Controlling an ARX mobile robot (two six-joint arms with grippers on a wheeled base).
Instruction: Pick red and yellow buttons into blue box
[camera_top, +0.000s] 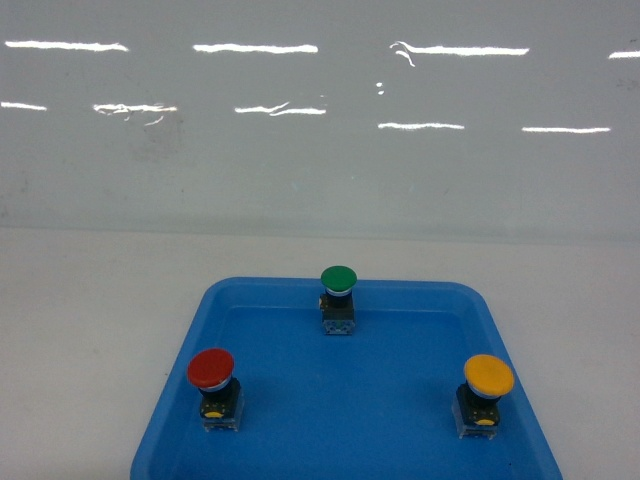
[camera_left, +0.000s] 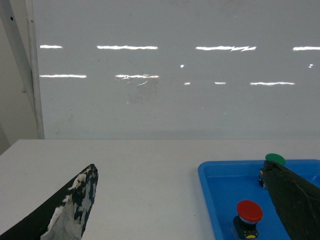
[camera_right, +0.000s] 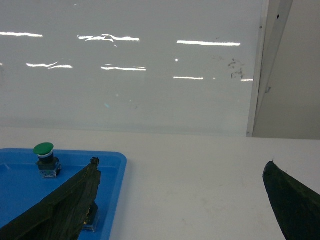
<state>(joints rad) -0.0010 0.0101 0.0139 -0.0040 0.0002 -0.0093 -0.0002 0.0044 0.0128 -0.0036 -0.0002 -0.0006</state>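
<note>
Three buttons stand upright in the shallow blue tray (camera_top: 260, 420): the red button (camera_top: 211, 369) near its left edge, the yellow button (camera_top: 488, 376) near its right edge, and a green button (camera_top: 338, 279) at the back, which I leave alone. Nothing is picked yet, so I judge this the very start. My left gripper (camera_left: 180, 205) hangs wide and empty, the red cap just inside its right finger. My right gripper (camera_right: 185, 200) is spread wide too, beside the tray's right rim. No blue box but the tray shows in any view. Next I must lower a gripper over a cap and close below the mushroom head.
</note>
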